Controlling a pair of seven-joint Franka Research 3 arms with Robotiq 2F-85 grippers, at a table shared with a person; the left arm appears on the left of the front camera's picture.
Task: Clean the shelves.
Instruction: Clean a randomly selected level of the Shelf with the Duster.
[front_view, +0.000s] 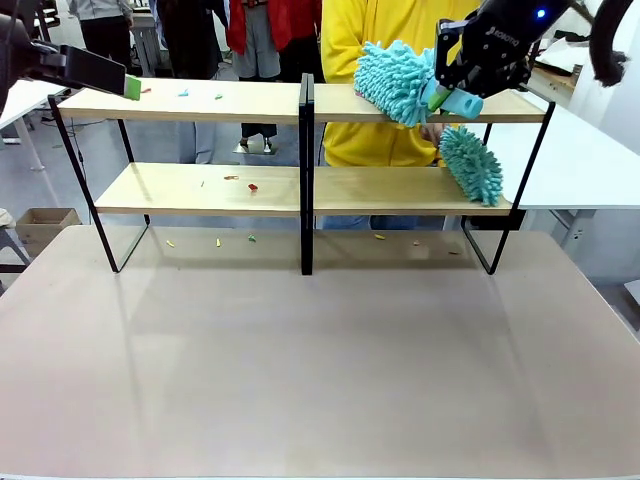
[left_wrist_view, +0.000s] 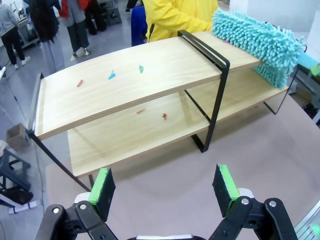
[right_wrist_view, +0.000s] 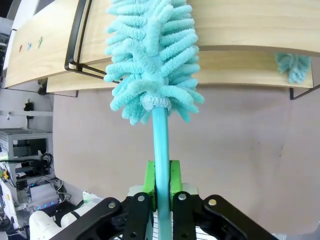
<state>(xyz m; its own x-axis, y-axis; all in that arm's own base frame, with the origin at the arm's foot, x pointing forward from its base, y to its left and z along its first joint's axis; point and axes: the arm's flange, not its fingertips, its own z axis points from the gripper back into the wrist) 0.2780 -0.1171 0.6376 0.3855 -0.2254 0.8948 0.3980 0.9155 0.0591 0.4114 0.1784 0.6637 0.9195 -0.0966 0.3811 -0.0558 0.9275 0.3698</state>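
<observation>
Front and wrist cameras, all toward shelves (front_view: 250, 100)

Open table in front, crowded right half of the rack.
The table (front_view: 320, 360) before the shelves (front_view: 200, 100) lies free. Both boards' left halves are open but for small scraps (front_view: 252, 187); the left gripper (front_view: 130, 87) sits at the top board's left end. The black centre post (front_view: 307, 170) splits each tier. On the right, the right gripper holds a teal duster (front_view: 395, 80) at the top board beside the post, a second duster (front_view: 472, 165) blocks the lower board's end, and a person (front_view: 370, 140) stands close behind.
</observation>
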